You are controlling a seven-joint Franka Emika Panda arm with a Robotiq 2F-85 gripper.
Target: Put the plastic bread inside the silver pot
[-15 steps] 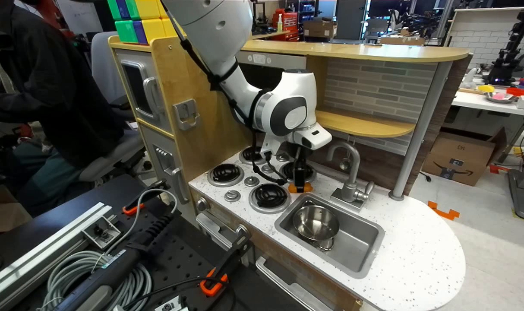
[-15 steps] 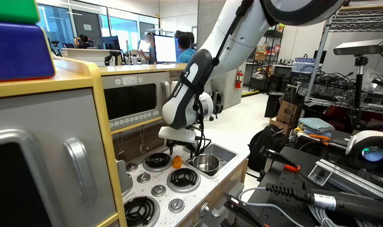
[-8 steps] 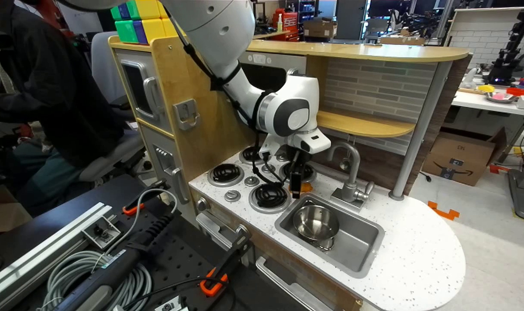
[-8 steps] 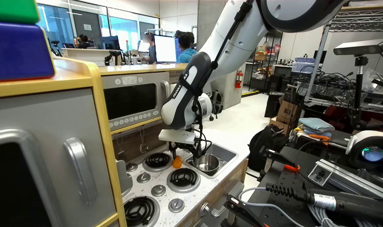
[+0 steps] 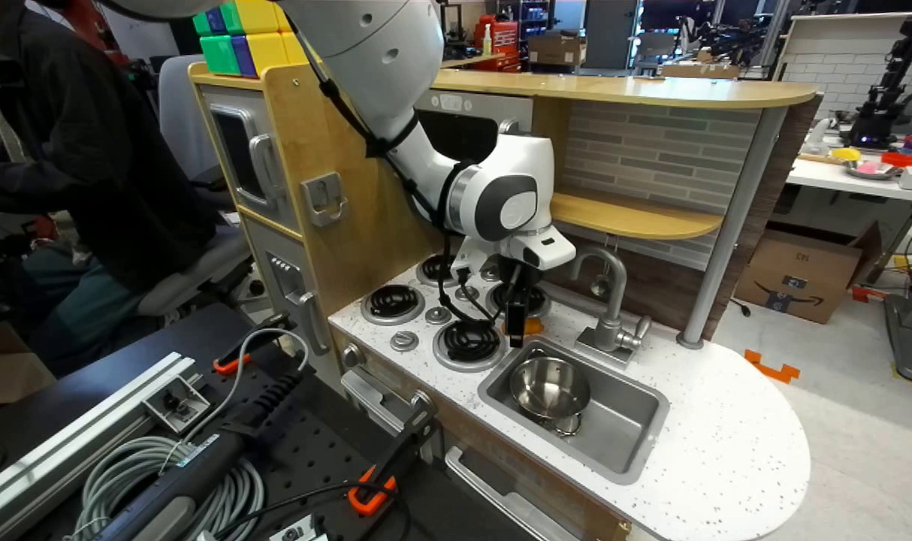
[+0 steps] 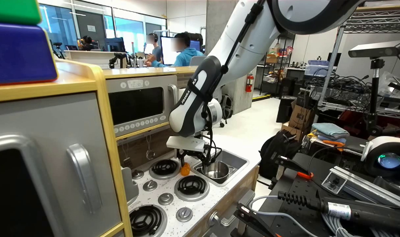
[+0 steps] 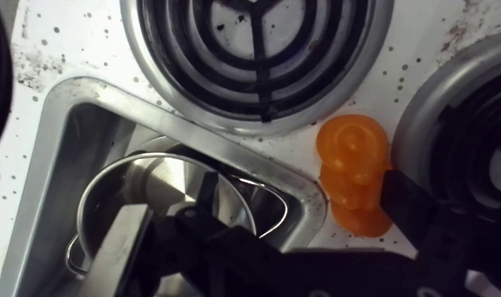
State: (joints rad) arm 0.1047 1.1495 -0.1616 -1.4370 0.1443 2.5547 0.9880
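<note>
The plastic bread [image 7: 351,173] lies on the speckled white counter [image 5: 726,436], just outside one corner of the sink [image 5: 621,428]. Seen from the wrist, it is a glossy, bright orange piece built of rounded lobes in a row, the broadest at one end with a faint ring and pale glints on its top, the lobe at the opposite end deeper in colour. The silver pot [image 7: 164,181] sits inside the sink, toward the end nearest the bread, round and polished, its inner base throwing back a bright wedge of light. The gripper [image 7: 300,181] stands with its fingers spread wide over that corner of the sink and has hold of nothing. In the wrist view the bread shows between them, close to the finger farther from the sink; whether the two touch cannot be told. The other finger shows over the pot.
</note>
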